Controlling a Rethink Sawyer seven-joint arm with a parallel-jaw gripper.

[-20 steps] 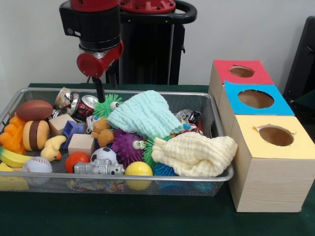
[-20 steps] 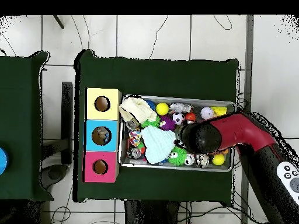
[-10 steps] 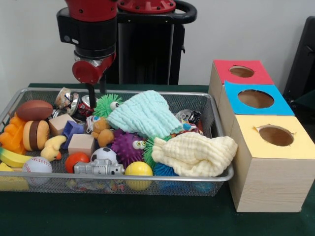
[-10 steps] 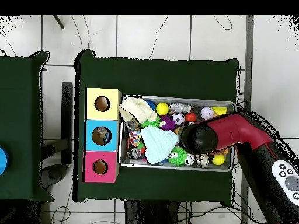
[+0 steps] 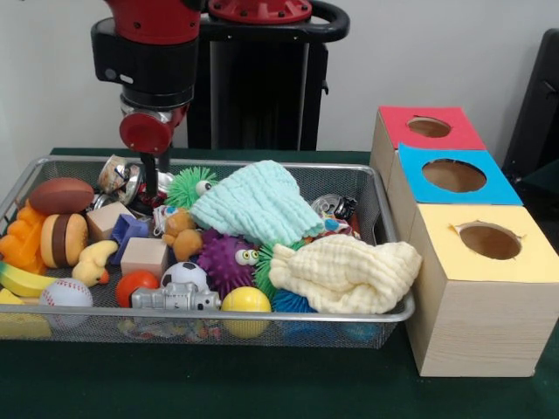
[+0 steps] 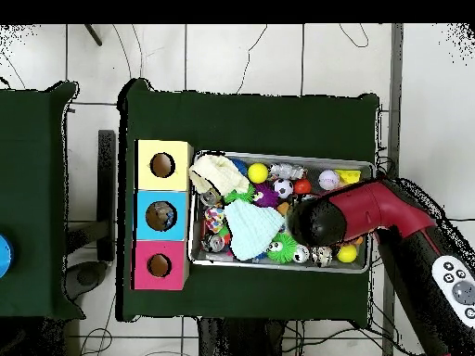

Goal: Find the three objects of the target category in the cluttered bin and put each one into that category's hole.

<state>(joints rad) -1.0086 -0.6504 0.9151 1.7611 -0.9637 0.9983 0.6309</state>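
Note:
A wire bin [image 5: 395,312] is packed with toys, balls, blocks, crushed cans and two cloths. My gripper [image 5: 150,181] hangs at the bin's back left, just above a crushed can [image 5: 116,174] and beside a green spiky toy [image 5: 187,185]. Three boxes stand right of the bin, with a red hole [image 5: 429,127], a blue hole [image 5: 453,175] and a yellow hole [image 5: 490,240]. A baseball [image 5: 65,292], a soccer ball [image 5: 185,275] and a yellow ball [image 5: 246,301] lie along the front. In the overhead view the arm's head [image 6: 320,221] hides the gripper.
A mint knitted cloth [image 5: 258,202] and a pale yellow cloth [image 5: 345,275] cover the bin's middle and right. More cans [image 5: 336,209] peek out behind them. A football [image 5: 61,195], a toy burger [image 5: 63,240] and a banana [image 5: 22,281] fill the left end.
In the front view the gripper has moved left, from beside the green spiky toy to over the crushed cans at the bin's back left.

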